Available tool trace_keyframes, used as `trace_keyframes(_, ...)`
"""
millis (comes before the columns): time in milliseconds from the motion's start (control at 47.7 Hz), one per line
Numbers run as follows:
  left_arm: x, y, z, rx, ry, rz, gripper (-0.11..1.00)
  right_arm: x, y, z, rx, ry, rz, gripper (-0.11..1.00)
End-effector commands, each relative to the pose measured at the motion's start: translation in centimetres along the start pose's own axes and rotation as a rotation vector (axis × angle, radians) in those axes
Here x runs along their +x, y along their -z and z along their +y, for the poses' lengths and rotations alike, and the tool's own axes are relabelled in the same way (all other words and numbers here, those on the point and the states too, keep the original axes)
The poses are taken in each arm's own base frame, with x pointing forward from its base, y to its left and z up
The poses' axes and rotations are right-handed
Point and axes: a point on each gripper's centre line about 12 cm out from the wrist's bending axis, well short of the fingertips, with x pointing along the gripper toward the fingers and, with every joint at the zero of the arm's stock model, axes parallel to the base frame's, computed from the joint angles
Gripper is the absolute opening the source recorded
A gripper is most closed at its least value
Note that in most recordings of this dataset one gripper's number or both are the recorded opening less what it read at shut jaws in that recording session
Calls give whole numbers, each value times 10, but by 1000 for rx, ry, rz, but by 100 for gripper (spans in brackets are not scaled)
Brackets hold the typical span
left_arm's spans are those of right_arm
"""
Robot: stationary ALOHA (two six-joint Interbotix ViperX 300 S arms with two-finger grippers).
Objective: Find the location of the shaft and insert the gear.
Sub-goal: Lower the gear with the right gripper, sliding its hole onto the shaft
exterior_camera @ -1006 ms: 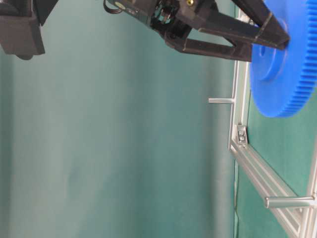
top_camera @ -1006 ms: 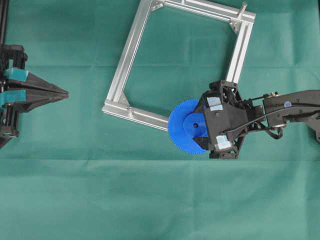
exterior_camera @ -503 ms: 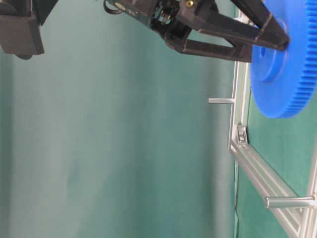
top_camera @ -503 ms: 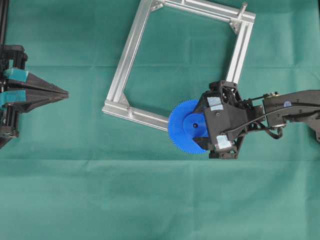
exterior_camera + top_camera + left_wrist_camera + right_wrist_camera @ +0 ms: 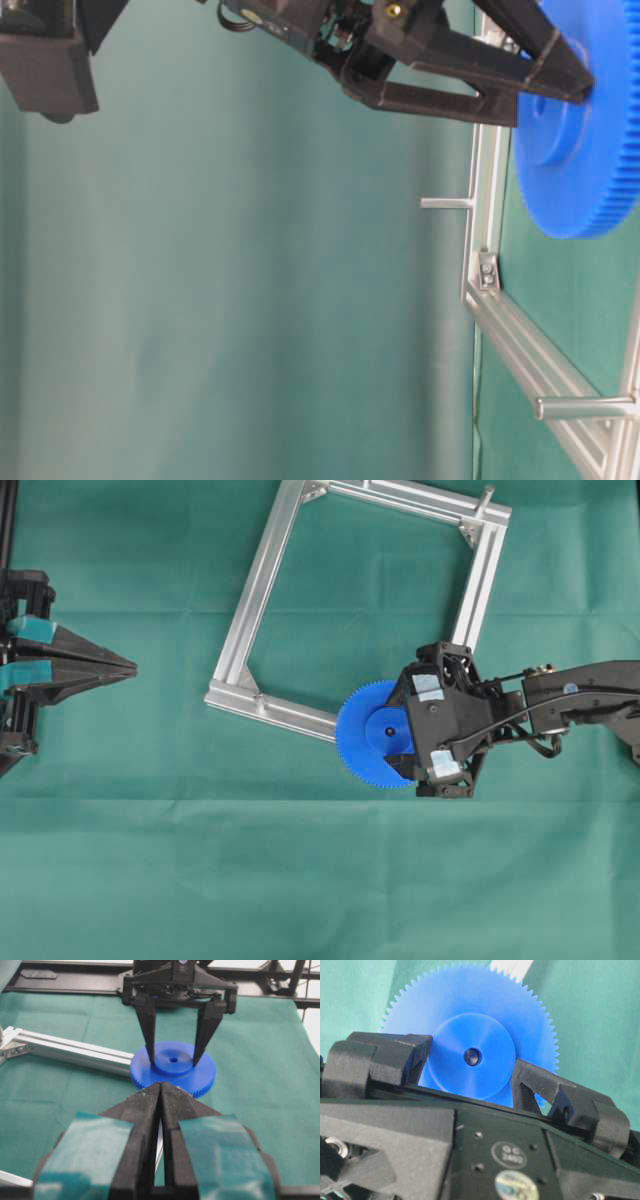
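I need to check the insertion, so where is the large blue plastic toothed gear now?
In the overhead view the large blue plastic toothed gear sits right of centre, over the silver aluminium frame's lower right corner, its hub gripped by the right gripper.

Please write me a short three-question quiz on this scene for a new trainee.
1. True or false: the right hand grips the blue gear by its toothed rim.
2. Where does the gear sit against the metal frame? A) at the frame's far top bar B) over the near corner, at the end of the lower bar C) out on the cloth, well away from the frame
3. How do the fingers of the left hand stand?

Key
1. False: its fingers clamp the raised round hub.
2. B
3. Pressed together, holding nothing, parked at the left side away from the frame.
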Motion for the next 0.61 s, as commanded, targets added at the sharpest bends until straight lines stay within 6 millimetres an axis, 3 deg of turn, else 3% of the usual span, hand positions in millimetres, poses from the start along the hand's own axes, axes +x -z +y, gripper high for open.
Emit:
trace_keyframes(0,2,-8,0,-2,-1,-18,1,-1,-3,-3,5,3,-11,68)
trace_keyframes(587,2,-7,0,-2,-1,-9,1,7,1,-3,7,2,2,68)
